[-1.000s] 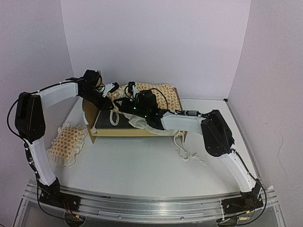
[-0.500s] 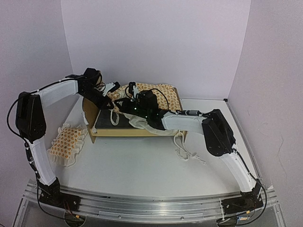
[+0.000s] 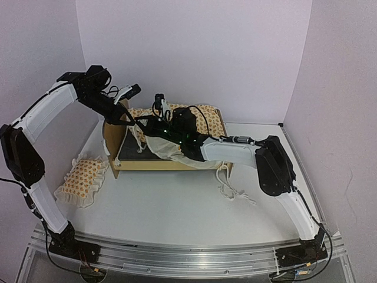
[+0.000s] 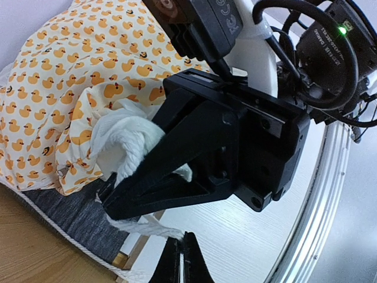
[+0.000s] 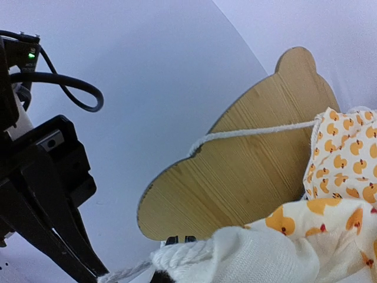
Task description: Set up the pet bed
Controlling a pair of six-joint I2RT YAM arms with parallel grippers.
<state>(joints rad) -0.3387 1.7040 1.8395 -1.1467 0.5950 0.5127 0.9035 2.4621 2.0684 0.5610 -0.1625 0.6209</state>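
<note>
White bench (image 3: 177,203), carrying a light-wood bed frame (image 3: 171,165) toward the back, an orange-print pillow (image 3: 82,178) lying apart at left, seemingly a loose white cord (image 3: 234,190) at right.

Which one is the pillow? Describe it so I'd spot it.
Look at the small wooden bed at the back of the white table. Left of it, flat on the table, lies the pillow. It is the small orange-print cushion with a frilly edge, lying alone, unlike the blanket bunched on the bed.

Free table (image 3: 177,200) in front, left arm (image 3: 53,106) and right arm (image 3: 230,152) crowding bed frame (image 3: 165,164) (cord (image 5: 253,132) across headboard (image 5: 235,177))
</note>
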